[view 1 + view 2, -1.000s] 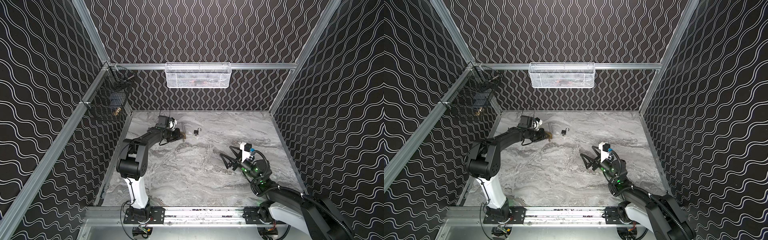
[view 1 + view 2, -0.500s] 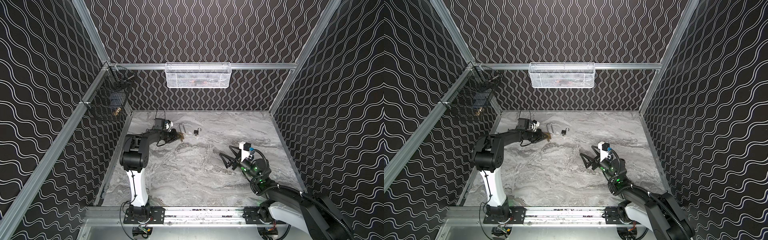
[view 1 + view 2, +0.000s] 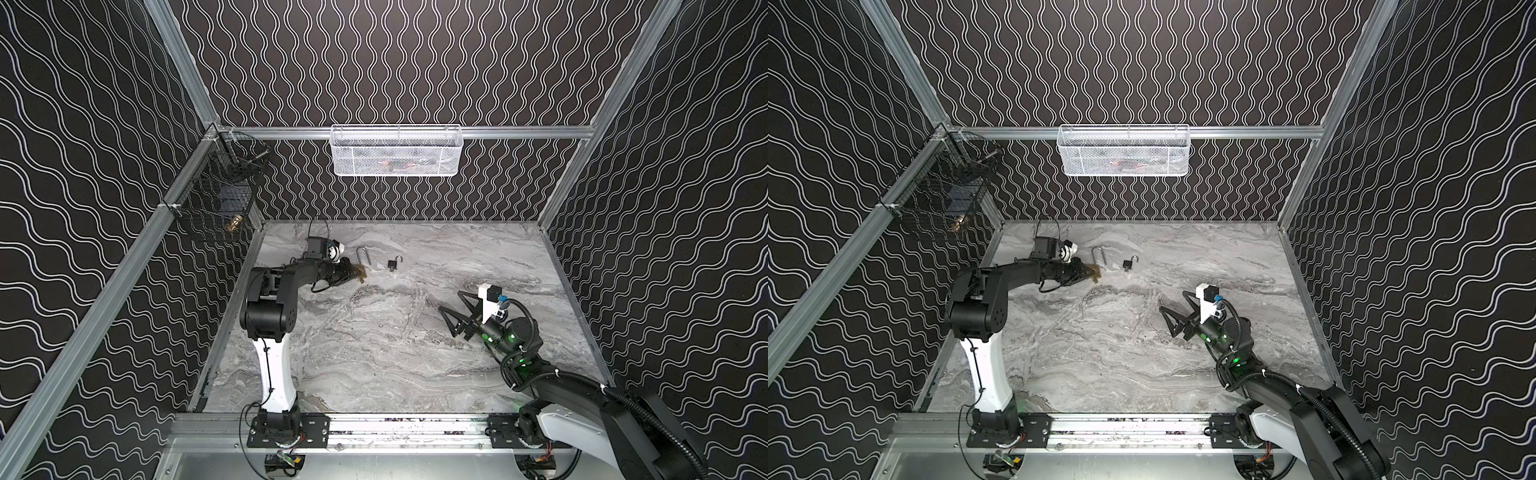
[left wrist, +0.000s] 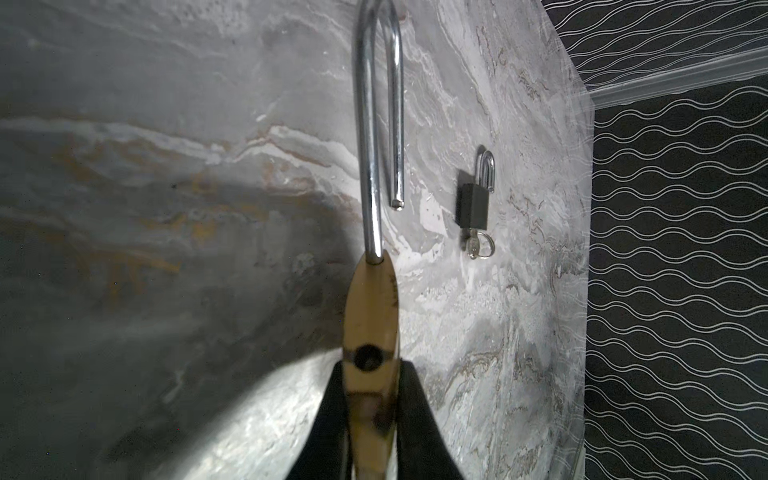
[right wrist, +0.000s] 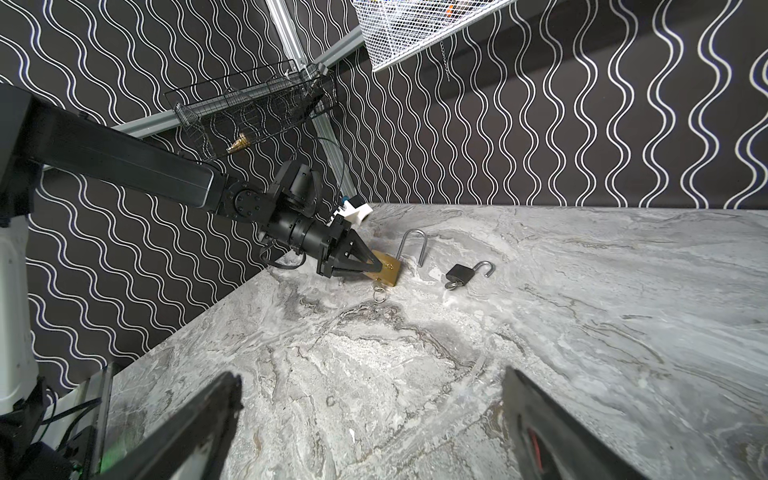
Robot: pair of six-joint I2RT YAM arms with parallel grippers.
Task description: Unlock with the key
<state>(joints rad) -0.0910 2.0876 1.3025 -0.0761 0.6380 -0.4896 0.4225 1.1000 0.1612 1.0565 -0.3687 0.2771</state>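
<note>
**Legible markings: none recorded**

- All views: no text, label, brand, number or sign can be read.
- Brass padlock [image 4: 370,316]: faint dark marks run along one edge of the body in the left wrist view. They are too blurred to tell whether they are lettering.
- Black padlock [image 4: 473,206]: the visible face shows no mark that can be made out.
- Key [image 4: 473,248] in the black padlock: too small to show any stamp.
- White mesh basket [image 3: 345,153] on the back rail: the reddish contents are blurred behind the mesh, and any print on them cannot be made out.
</note>
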